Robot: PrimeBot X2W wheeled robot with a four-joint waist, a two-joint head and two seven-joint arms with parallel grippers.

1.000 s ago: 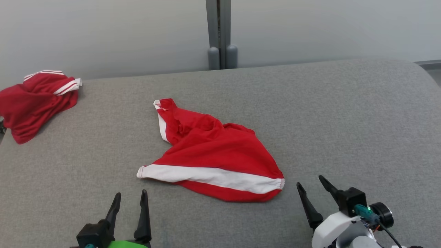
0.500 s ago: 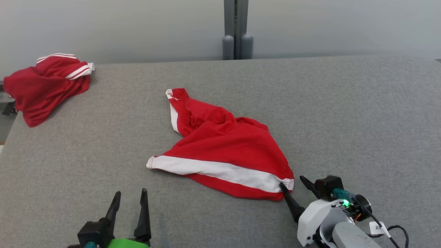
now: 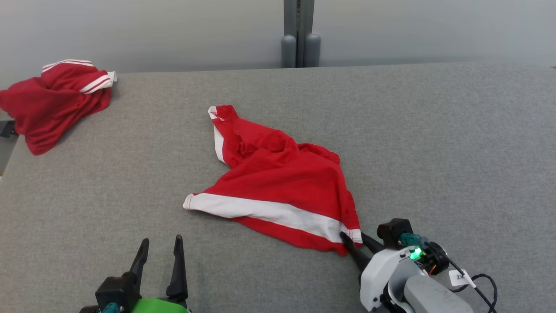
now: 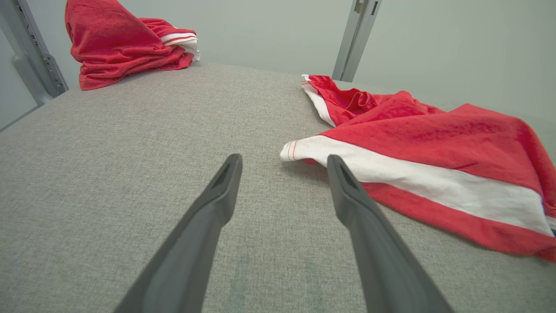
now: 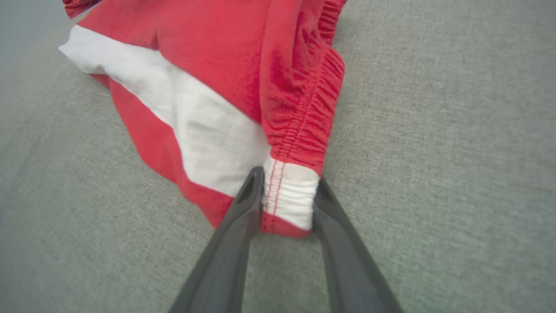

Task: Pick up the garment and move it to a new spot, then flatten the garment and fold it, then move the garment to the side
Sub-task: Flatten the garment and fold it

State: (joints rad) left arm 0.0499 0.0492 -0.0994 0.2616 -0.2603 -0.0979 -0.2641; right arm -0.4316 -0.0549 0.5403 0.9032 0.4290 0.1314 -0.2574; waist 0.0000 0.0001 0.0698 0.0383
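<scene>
Garment (image 3: pixel 278 182) — near-right corner pinched in right gripper (image 3: pixel 352 236), length running away leftward; left gripper (image 3: pixel 161 238) agape, empty, farther off.

You'll see the garment (image 3: pixel 278 182) is soft matt cloth, red with a white band. Close up in the right wrist view, its elastic edge is puckered and stitched in red. The other red garment (image 3: pixel 52 104) looks like the same matt cloth, slightly nubbly. The table (image 3: pixel 434 130) wears a grey felt-like covering, matt and finely rough. On the left tool (image 3: pixel 161 240) and right tool (image 3: pixel 354 237) the fingers look like smooth, dull dark plastic. The right arm's white casing (image 3: pixel 378 274) is smooth with a slight sheen.
</scene>
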